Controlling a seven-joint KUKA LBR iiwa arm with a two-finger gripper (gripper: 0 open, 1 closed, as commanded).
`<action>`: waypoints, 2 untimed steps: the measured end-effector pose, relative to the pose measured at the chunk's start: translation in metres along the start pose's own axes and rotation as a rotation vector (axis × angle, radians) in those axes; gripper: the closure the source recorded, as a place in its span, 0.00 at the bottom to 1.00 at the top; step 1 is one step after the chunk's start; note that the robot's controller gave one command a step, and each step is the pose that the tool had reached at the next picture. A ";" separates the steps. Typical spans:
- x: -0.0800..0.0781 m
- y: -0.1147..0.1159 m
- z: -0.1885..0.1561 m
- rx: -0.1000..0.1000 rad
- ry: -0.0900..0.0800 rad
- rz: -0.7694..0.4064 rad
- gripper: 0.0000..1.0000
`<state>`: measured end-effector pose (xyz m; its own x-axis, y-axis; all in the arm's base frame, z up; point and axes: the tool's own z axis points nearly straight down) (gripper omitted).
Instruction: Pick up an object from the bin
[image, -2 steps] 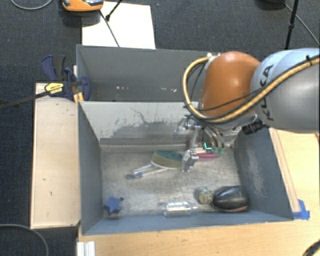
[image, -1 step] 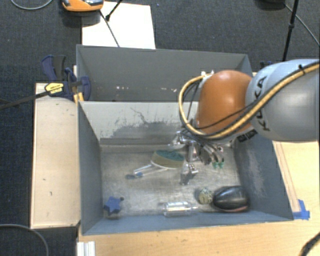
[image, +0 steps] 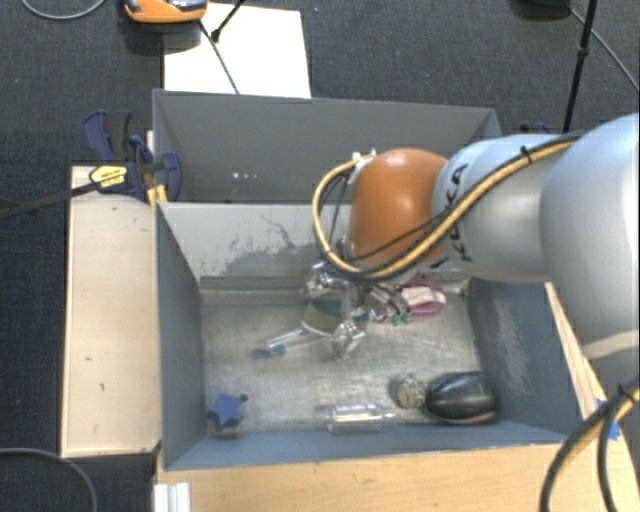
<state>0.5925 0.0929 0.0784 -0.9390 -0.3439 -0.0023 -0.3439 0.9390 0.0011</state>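
a: eyes on the end effector (image: 345, 335) now: down low over the middle of the grey bin (image: 180, 300), tucked under the orange cover (image: 395, 205) of the arm (image: 560, 220) reaching in from the right.

b: open or closed?

a: cannot tell from this angle. buried in clutter under the wrist, with yellow-and-black cables (image: 328, 215) looped round the cover. cannot make out anything held either.

b: nearest piece, then?

a: a slim pale stick with a blue tip (image: 283, 344), flat on the bin floor, just left of the end effector. blue tip pointing left, other end running in toward the tool. touching or just apart, hard to say.

b: and further back?

a: a pink and white thing (image: 428, 298) off to the right, near the back wall, partly tucked under the arm.

b: along the front?

a: spread out, all well apart from the end effector. a small blue lump (image: 227, 408) in the front left corner. a clear plastic piece (image: 355, 415) lying along the front wall, about centre. just right of that, a small round mottled thing (image: 407, 390), right beside a glossy black oval (image: 460, 397), shaped like a computer mouse.

b: loose, then, not heaped?

a: loose and scattered across the floor.
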 end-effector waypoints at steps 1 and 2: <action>-0.001 -0.001 -0.003 0.001 -0.004 0.006 1.00; 0.002 -0.003 -0.165 0.004 -0.010 -0.038 1.00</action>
